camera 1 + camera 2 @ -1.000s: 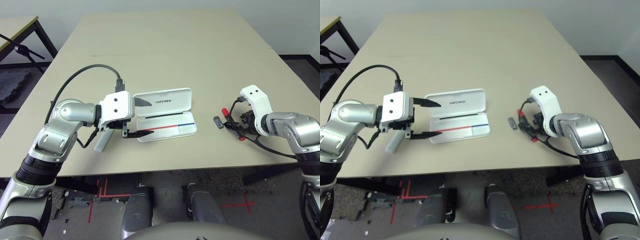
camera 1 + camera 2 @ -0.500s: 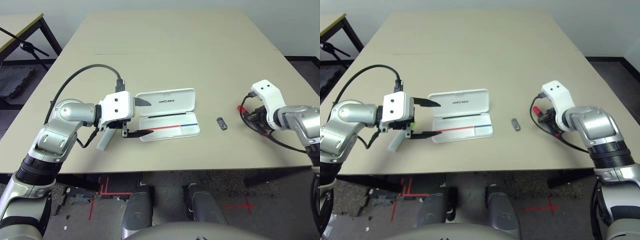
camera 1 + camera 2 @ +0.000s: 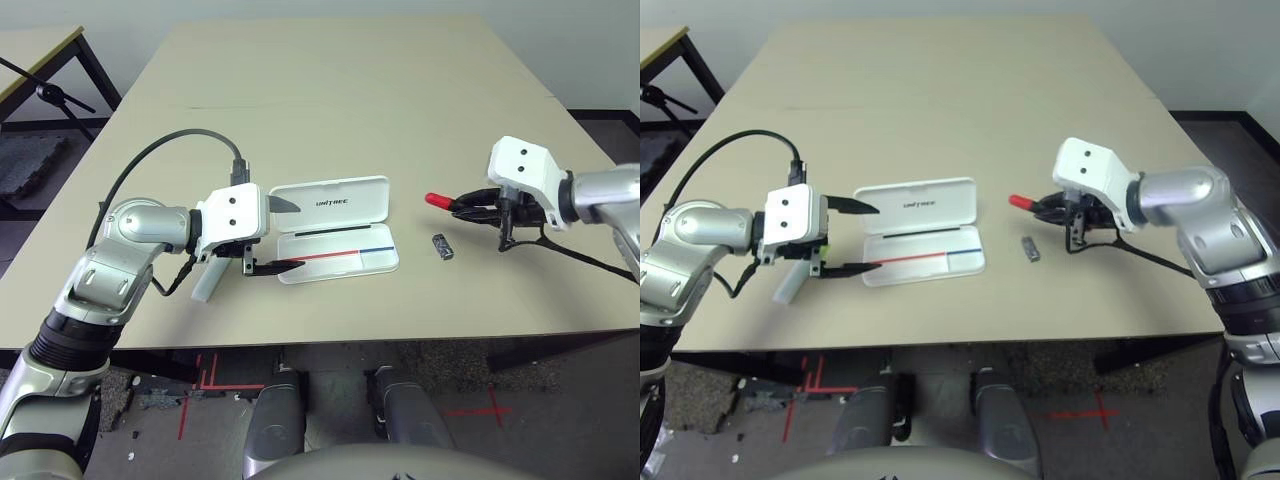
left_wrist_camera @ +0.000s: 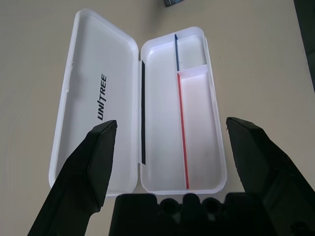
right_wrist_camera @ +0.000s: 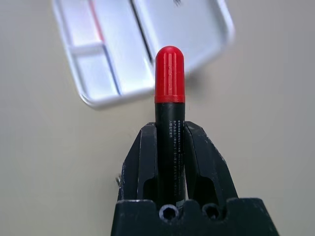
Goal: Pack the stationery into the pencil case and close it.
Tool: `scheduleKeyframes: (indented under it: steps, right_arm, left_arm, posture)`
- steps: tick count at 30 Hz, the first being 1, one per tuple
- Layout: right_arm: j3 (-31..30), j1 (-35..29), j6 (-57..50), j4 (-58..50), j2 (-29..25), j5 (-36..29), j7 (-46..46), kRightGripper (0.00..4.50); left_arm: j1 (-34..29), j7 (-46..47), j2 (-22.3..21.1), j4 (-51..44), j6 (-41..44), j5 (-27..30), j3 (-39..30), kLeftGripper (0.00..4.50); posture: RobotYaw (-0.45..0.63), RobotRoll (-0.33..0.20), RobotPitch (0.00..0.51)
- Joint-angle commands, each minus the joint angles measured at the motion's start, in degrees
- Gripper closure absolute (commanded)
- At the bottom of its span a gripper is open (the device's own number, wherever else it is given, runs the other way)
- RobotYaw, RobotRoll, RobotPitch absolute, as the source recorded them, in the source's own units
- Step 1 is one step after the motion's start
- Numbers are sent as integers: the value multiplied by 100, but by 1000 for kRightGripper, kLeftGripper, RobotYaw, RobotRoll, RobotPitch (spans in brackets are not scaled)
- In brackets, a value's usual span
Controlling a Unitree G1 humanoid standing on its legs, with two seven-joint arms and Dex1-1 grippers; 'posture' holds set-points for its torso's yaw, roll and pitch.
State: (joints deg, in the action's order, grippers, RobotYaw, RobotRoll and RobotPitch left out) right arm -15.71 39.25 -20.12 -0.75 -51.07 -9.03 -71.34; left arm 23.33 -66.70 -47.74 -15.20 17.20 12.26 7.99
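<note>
My right fingers (image 5: pixel 170 162) clamp a black marker (image 5: pixel 170 123) with a red cap. My left fingers (image 4: pixel 103 162) stand apart by the open white pencil case (image 3: pixel 335 232).

Beige table (image 3: pixel 330 110) with open pencil case (image 3: pixel 335 229), grey block (image 3: pixel 442 247)

I see the pencil case (image 3: pixel 335 230) lying open and flat, lid back, tray empty. The red marker (image 5: pixel 170 118) is lifted off the table, cap toward the case. The dark grey block (image 3: pixel 442 246) lies right of the case.
</note>
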Motion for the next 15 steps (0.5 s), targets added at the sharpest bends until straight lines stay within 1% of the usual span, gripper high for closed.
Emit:
scheduleKeyframes:
  steps: [1, 5, 9, 15]
  right_arm:
    - [-396, 272, 146, 169, 280, 226, -325, 3998]
    - [-830, 457, 142, 376, 740, 569, -389, 3998]
    - [-1047, 649, 73, 511, 1198, 792, -337, 3998]
    - [-1373, 959, 333, 1025, 1766, 1311, -209, 3998]
  left_arm:
    - [-68, 11, -67, -117, 36, -88, 102, 0]
    - [-165, 14, -174, -201, 60, -171, 106, 0]
    - [-298, 55, -238, -310, 74, -180, 44, 0]
    - [-416, 157, -306, -465, 134, -162, -26, 0]
  posture:
    - [40, 0, 106]
    - [58, 0, 105]
    - [82, 0, 105]
    - [110, 0, 107]
